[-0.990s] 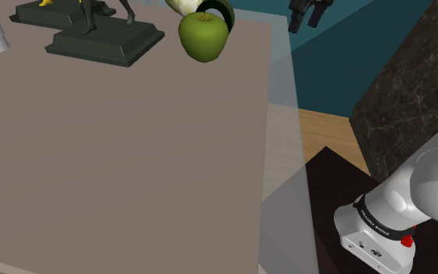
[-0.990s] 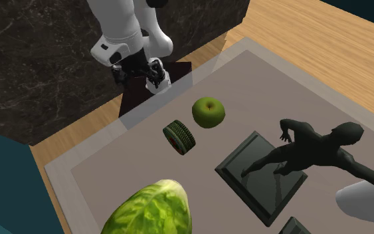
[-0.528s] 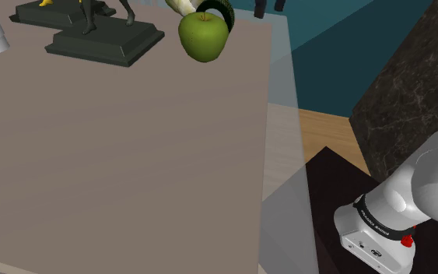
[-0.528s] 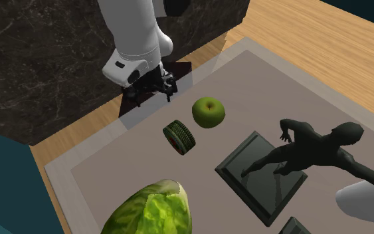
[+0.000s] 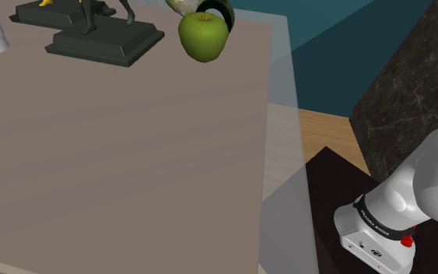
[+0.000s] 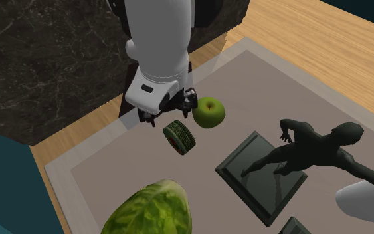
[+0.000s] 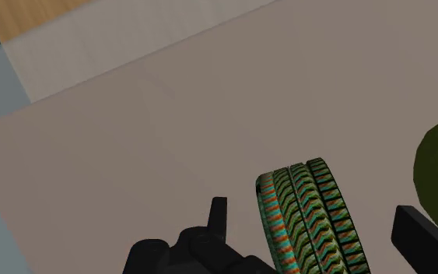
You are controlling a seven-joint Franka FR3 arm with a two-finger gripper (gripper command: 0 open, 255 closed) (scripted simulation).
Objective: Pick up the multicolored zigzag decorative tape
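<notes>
Noted jaws parted wide, clasping nothing, hanging low over the bench point(image 7: 170, 117) in the wrist view. Found the tape roll point(image 7: 310, 222) between them, a narrow gap on either side, no contact seen with either finger. Standing on edge like a small tyre, tread turned up toward the wrist camera: ribbed bands of zigzag in green, orange, teal and black. Round axis lying level, running from one jaw across to the other, so flat faces turned toward the two fingers and tread running along the gap. Seated on the bench, no lean apparent. In the second exterior view, same tape roll point(image 6: 179, 137) upright on its rim, dark hollow centre facing that view's lower left, white hand and black jaws just above it. Green apple point(image 6: 208, 112) just beside the roll toward that view's upper right, a sliver apart; in the wrist view, lying past one jaw on the outer side. Farther out on the bench: dark figurine point(image 6: 311, 149) on a slab base, leafy green head point(image 6: 149, 209) at the bottom edge, white rounded object point(image 6: 365, 196) at the right edge. Beyond the bench rim, wooden floor point(image 6: 325, 40) and a dark marbled block point(image 6: 39, 60). In the shoulder view, apple in front of the roll, hiding most of it.
</notes>
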